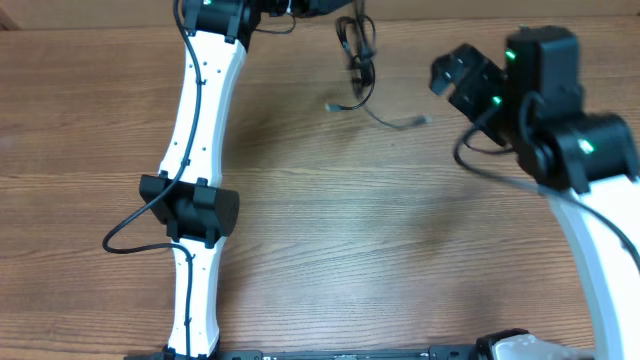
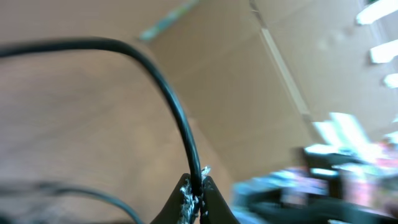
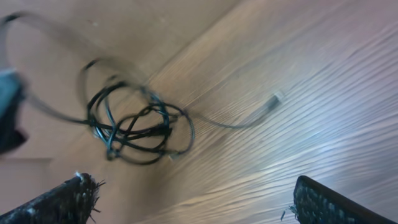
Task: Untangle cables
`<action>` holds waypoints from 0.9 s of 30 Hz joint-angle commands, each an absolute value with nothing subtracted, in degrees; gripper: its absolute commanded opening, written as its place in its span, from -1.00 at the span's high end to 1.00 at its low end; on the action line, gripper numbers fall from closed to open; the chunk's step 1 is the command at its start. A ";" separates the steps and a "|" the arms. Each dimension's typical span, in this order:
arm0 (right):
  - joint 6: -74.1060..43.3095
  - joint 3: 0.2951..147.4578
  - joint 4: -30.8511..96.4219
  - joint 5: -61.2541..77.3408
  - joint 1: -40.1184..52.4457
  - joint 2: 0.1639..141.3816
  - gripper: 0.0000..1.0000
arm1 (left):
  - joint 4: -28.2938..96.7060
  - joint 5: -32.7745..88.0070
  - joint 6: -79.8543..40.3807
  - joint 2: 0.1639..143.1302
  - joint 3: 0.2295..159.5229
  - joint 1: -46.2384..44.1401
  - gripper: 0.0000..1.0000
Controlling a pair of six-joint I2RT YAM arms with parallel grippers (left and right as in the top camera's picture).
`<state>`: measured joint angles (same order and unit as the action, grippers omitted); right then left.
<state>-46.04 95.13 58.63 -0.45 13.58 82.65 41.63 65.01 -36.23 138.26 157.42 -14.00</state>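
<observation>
Several thin black cables (image 3: 134, 127), loosely coiled

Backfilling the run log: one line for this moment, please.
phase: untangle cables | left gripper: shut on cable | right gripper: open, empty, facing tangle | silvery plug: trails clear of tangle

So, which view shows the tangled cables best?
The right wrist view: the cables appear large, a knotted coil with one loose end. Overhead shows them small, near the top edge. The left wrist shows one strand in the left gripper.
</observation>
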 commanded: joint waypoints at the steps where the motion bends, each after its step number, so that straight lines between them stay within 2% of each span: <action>1: -56.36 95.53 55.99 5.74 13.80 87.09 -0.87 | 39.20 74.65 -56.12 135.61 158.43 -15.97 0.91; 3: -59.29 95.53 54.11 8.38 13.80 89.58 -0.69 | 36.51 76.12 -60.20 135.61 158.43 -16.58 0.92; 8: -60.03 95.53 49.52 13.21 13.80 92.60 -0.76 | 35.83 73.56 -64.47 135.31 158.43 -17.69 0.92; 13: -59.99 95.53 49.15 11.53 13.80 92.71 -0.81 | 35.92 73.06 -67.40 135.28 158.43 -17.69 0.91; 17: -59.79 95.46 49.15 10.55 13.80 92.73 -0.74 | 35.88 72.38 -67.81 135.22 158.43 -17.67 0.91; 25: -59.79 95.22 49.12 10.33 13.80 92.84 -0.74 | 35.66 71.75 -69.21 135.20 158.43 -17.65 0.91; 27: -59.77 95.22 49.17 10.33 13.80 93.25 -0.61 | 35.55 71.35 -70.59 135.20 158.43 -17.67 0.92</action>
<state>-59.79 95.13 49.50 10.52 13.58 93.27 36.21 71.07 -68.10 138.04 157.42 -17.39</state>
